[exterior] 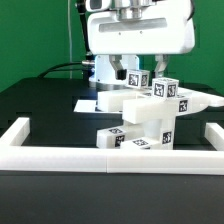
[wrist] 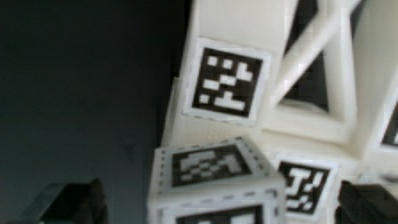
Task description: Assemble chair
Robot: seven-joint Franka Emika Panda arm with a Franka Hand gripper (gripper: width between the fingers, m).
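Note:
The partly built chair [exterior: 148,112] stands mid-table: chunky white tagged pieces stacked on one another, with a flat slab [exterior: 185,101] sticking out toward the exterior view's right. My gripper [exterior: 135,74] hangs straight above its top pieces. In the wrist view, a white upright piece [wrist: 222,80] with a large tag and slanted bars [wrist: 317,55] fills the right half of the picture. A tagged block [wrist: 217,172] lies between my dark fingertips [wrist: 71,205]. The gripper [wrist: 221,206] is open, its jaws wide apart on either side of the block, with a gap showing at one finger.
A long low white barrier wall [exterior: 110,157] runs along the table's front and turns back at both ends. The marker board [exterior: 88,103] lies flat behind the chair on the exterior view's left. The tabletop is black, with a green backdrop behind.

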